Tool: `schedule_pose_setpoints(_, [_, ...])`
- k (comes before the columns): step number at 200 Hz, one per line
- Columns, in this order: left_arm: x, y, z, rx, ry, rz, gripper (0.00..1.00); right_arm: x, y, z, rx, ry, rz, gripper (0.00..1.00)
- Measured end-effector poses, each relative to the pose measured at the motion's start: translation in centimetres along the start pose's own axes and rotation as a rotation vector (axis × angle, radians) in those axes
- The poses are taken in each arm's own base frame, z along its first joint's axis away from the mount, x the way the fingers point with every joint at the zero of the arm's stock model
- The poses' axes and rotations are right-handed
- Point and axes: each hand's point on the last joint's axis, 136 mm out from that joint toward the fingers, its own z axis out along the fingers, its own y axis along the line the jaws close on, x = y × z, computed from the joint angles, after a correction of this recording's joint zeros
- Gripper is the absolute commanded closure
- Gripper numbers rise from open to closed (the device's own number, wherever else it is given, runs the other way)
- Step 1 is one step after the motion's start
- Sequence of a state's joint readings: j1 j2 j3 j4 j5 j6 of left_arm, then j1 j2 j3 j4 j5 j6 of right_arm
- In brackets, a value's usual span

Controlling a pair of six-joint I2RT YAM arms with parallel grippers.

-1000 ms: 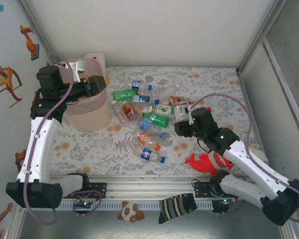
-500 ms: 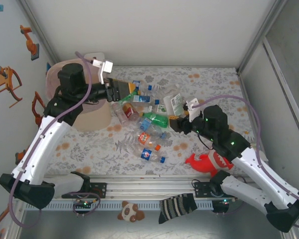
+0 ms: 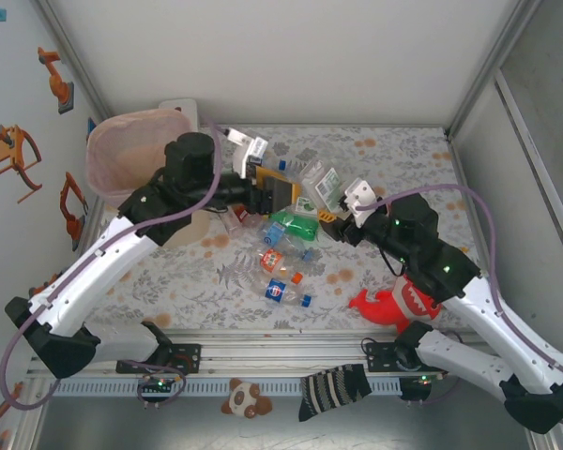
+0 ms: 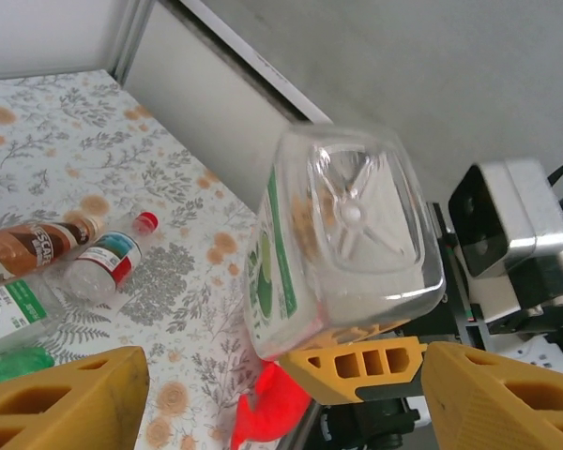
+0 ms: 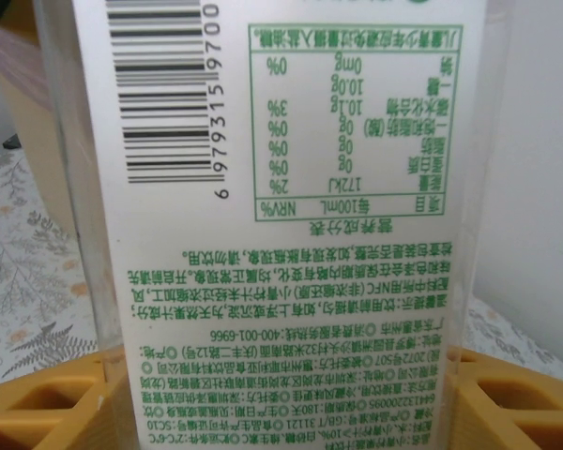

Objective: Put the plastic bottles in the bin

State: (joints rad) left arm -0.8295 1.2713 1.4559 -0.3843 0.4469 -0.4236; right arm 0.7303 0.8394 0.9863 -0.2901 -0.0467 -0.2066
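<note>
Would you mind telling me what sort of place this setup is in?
Probably a robot lab cell, not a home: white panel walls in metal framing, two arms bolted to a rail, and staged plastic bottles beside a bin.

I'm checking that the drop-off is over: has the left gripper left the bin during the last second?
Yes. The left gripper has swung right, from above the bin to over the plastic bottles on the table.

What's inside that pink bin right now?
From above, the bin's inside looks hazy pink and nothing stands out. Its bottom is too blurred to judge, and the left arm covers its near corner.
</note>
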Motion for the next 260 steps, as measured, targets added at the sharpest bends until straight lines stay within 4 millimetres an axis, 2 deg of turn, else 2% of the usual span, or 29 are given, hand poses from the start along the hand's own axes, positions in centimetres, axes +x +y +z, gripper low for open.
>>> schedule_pose_setpoints(43, [-0.7, -2.3, 1.7, -0.026, -0.099, 0.086, 0.27, -0.9, -0.2, 0.3, 0.006, -0.031, 0.024, 0.52])
schedule_pose_setpoints(111, [-0.4, -3.5, 4.4, -0.058, -0.168, 0.174, 0.34, -3.1, -0.6, 0.3, 0.014, -0.124, 0.112, 0.53])
schedule_pose_setpoints(158, [-1.3, -3.7, 4.4, -0.08, -0.221, 0.205, 0.39, -4.5, -0.3, 0.3, -0.016, -0.181, 0.156, 0.52])
schedule_pose_setpoints(260, [-1.7, -3.2, 4.5, -0.108, -0.237, 0.208, 0.55, -4.5, -0.3, 0.5, -0.018, -0.183, 0.171, 0.53])
